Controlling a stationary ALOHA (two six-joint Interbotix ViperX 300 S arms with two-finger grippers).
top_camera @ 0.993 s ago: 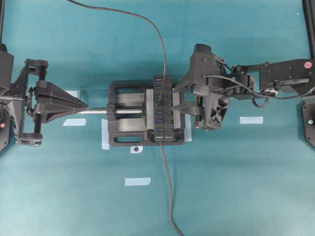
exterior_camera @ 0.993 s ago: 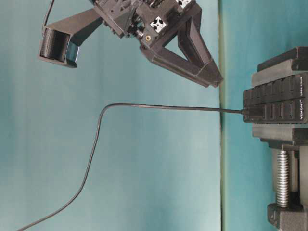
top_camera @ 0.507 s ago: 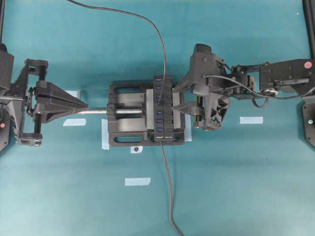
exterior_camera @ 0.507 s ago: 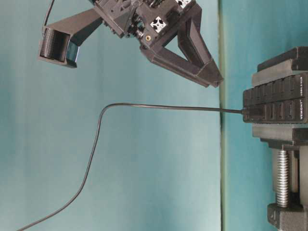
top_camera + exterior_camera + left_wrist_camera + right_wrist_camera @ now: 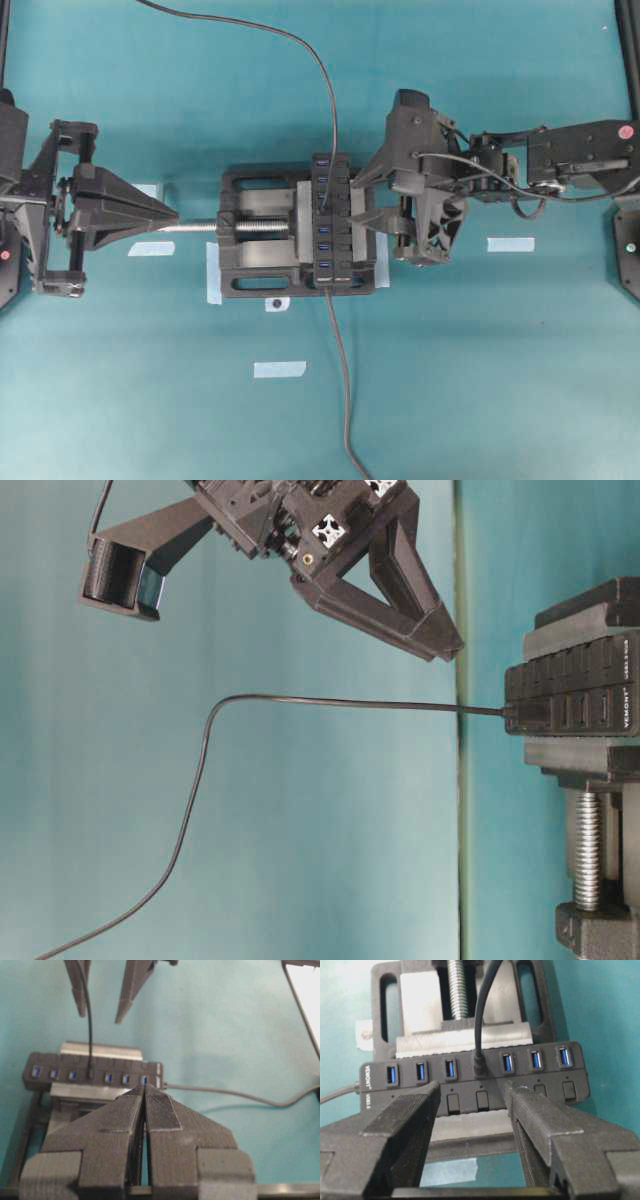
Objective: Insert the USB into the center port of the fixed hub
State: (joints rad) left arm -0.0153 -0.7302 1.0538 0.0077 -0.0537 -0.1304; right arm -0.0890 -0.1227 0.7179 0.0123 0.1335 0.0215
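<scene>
Although the small black USB plug (image 5: 480, 1066) hides the blue tongue of the center port (image 5: 480, 1071), its seat there is plain: three blue ports show to each side, six visible of seven, on the long narrow black fixed hub (image 5: 370, 1091). One bulky black screw vise (image 5: 250, 260) clamps the hub at mid-table; its far base is cut off in the right wrist view. One thin dark-grey cable (image 5: 205, 745) runs from the plug and leaves the overhead view at the far edge. One second cable (image 5: 342, 380), the hub's own, leaves at the near edge. Pale tape strips (image 5: 279, 369): five clear, others partly covered by the vise.

Right gripper (image 5: 472, 1092): jaws wide apart, holding nothing, just beside the hub on its right. Left gripper (image 5: 145, 1088): fingers pressed together, empty, well apart from the hub on the left, tips near the vise screw (image 5: 200, 227).

Compared with a second earlier: no difference seen in plug, cable, hub or either gripper.
</scene>
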